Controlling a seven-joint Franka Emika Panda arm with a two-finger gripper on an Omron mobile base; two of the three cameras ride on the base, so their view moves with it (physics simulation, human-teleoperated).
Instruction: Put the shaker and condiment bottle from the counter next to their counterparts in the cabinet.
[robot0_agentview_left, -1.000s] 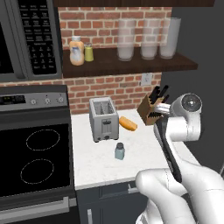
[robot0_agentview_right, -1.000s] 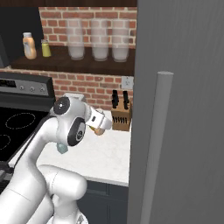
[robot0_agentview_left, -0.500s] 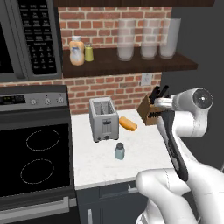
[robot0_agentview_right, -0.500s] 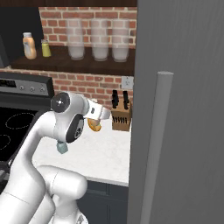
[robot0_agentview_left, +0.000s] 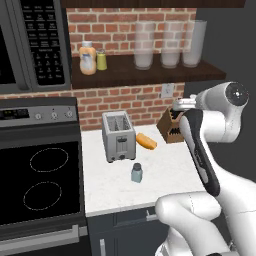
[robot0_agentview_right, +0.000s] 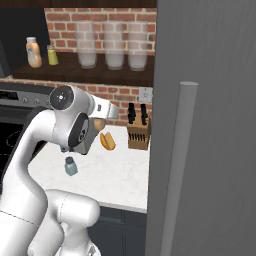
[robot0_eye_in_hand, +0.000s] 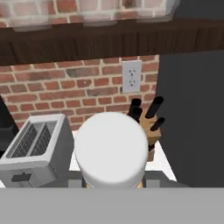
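Left base view: the shaker stands on the counter, not yet shelved. The counterparts sit at the left end of the cabinet.

Right base view: the gripper hangs above the counter, well below the shelf.

Hand view: the jaws are closed on the condiment bottle (white cap toward the camera). Judged: neither item placed.

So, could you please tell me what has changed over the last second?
The arm has risen, carrying the pincer, shut on the condiment bottle, higher above the counter. The shaker, toaster and knife block stayed where they were.
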